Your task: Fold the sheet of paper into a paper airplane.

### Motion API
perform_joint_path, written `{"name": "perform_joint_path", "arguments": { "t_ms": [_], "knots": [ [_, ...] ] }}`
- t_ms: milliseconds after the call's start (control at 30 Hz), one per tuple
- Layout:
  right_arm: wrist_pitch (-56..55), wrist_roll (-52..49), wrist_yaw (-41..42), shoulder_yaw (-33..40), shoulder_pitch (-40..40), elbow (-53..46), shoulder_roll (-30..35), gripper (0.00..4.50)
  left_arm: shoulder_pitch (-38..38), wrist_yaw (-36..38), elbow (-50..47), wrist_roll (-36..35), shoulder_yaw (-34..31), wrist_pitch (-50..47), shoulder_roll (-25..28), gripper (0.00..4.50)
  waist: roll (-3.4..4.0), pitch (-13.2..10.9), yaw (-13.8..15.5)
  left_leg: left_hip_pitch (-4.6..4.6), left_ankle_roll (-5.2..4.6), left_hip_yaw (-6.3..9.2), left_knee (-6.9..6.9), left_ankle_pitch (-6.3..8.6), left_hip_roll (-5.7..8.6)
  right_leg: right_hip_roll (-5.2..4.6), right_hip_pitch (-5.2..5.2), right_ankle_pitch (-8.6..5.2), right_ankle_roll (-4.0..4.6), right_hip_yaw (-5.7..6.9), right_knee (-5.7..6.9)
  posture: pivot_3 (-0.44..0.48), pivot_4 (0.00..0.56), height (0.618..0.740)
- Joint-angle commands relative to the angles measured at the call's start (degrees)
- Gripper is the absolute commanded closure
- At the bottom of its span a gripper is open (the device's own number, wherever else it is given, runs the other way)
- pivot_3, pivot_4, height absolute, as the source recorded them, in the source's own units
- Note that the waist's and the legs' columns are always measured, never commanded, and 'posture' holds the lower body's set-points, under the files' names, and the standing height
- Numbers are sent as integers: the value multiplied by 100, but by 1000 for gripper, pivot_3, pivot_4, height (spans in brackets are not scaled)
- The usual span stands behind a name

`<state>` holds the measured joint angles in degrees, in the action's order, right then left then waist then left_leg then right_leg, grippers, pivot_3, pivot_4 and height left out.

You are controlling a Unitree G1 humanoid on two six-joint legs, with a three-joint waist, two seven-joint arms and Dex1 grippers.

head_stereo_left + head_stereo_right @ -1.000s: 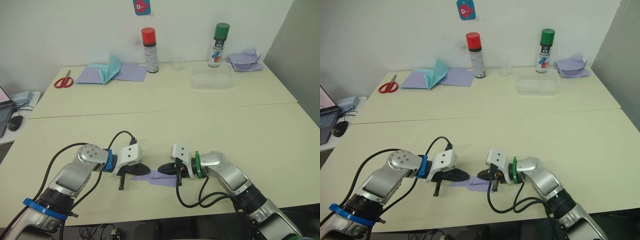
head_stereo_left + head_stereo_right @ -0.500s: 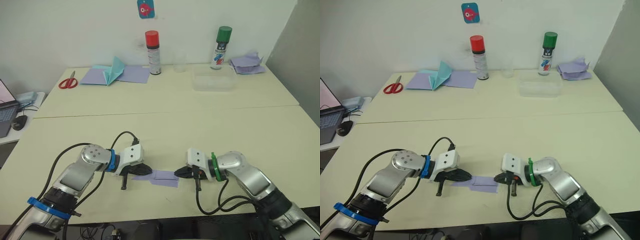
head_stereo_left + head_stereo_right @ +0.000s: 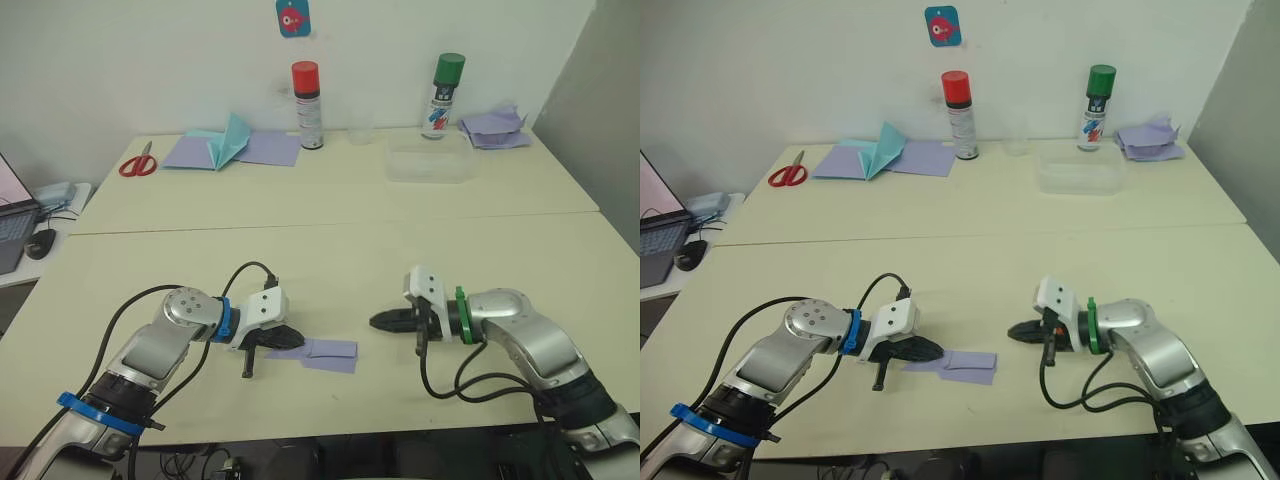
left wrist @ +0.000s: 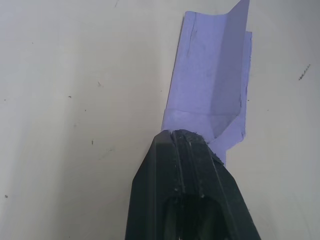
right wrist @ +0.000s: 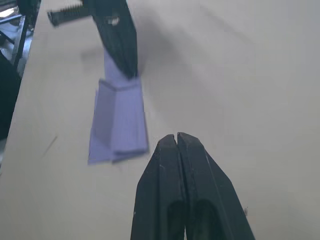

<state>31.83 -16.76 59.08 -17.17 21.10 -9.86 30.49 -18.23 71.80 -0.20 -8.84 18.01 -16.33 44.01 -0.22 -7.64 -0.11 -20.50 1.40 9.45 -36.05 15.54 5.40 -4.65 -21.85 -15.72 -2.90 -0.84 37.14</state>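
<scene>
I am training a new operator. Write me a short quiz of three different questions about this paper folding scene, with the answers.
1. True or false: the right gripper touches the folded pale lavender sheet of paper.
2. Which gripper rests on that sheet? A) left B) right
3. Fill in: the red-handled scissors lie at the table's far ____ corner.

Key: 1. False, it is apart from the sheet, fingers shut. 2. A, the left gripper, shut, presses one end. 3. Left.
</scene>
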Motion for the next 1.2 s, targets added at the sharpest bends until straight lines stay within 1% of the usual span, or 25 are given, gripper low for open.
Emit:
{"name": "perform_joint_path", "arguments": {
  "t_ms": [33,100,200,333,433,600,700,867,1000,1200],
  "knots": [
    [-60,118,-177,-332,53,78,-368,4461,179,-36,301,349,270,-112,48,4500,1,0,0,-1,0,-1,0,0,1,0,-4,0,0,-2,1,0,150,740],
    [-88,239,-254,-538,72,189,-564,4461,167,-34,305,350,263,-123,41,4500,2,-1,0,-8,1,-3,0,0,3,0,-16,1,1,-5,4,0,150,740],
    [-184,448,-234,-889,10,308,-678,4461,151,-33,296,355,269,-132,39,4500,2,-1,0,-11,1,-3,-2,-1,3,0,-31,1,1,-5,5,0,150,740],
    [-390,819,-93,-1332,-112,434,-517,4461,177,-52,259,360,272,-141,52,4500,3,0,-3,-10,1,-3,-2,-1,3,1,-34,0,1,-4,5,0,150,740],
    [-540,1051,-23,-1498,-99,612,-400,4461,211,-65,219,360,270,-152,57,4500,2,1,-3,-3,1,-4,-1,0,2,2,-34,0,0,-3,4,0,150,740],
    [-759,1208,12,-1554,-10,830,-389,4461,284,-131,130,332,237,-129,46,4500,2,3,-3,4,0,-4,-1,0,2,2,-29,0,-1,-3,3,0,150,740],
    [-813,1127,41,-1505,-20,792,-463,4461,299,-182,121,317,197,-20,7,4500,2,4,-3,6,0,-4,-1,0,1,2,-28,0,-1,-4,3,0,150,740],
    [-594,776,101,-1336,-109,559,-678,4461,178,-252,76,244,173,-15,-207,4500,3,3,2,6,0,-2,-1,0,1,2,-27,0,-1,-3,4,0,150,740],
    [-665,934,115,-1403,-83,669,-706,4461,119,-246,21,204,238,1,-441,4500,0,2,1,4,0,-3,-1,0,3,2,-27,0,0,-4,3,0,150,740],
    [-700,1289,-25,-1537,0,926,-644,4461,165,-145,-90,216,366,81,-539,4500,-1,3,-9,-2,1,-3,1,0,0,3,-30,0,1,-4,4,0,150,740]
  ]
}}
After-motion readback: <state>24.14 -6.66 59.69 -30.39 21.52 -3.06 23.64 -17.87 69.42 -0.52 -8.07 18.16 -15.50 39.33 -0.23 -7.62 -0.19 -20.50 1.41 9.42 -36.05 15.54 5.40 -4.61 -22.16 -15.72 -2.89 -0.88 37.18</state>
